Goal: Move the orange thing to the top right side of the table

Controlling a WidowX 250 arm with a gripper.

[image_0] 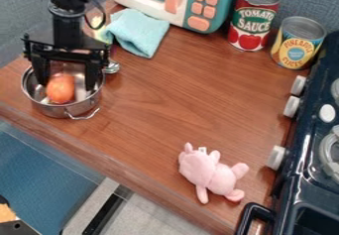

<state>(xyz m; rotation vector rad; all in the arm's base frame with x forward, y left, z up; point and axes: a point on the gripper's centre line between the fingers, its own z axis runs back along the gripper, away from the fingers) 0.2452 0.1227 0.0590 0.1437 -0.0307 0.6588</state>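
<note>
At the upper left, the black gripper (67,86) hangs down over a silver metal pot. Its two fingers are spread open, with their tips inside the pot's rim. A round orange thing (60,91) lies in the pot between the fingertips, and a gap shows between it and the right finger. The pot (63,111) stands near the table's left front edge, with a wire handle towards the camera.
A teal cloth (138,32) lies right of the arm, below a toy microwave (192,3). Two cans, one red (254,18) and one yellow (298,43), stand at the top right. A pink plush toy (210,173) lies near the front; a dark stove (311,154) borders the right side.
</note>
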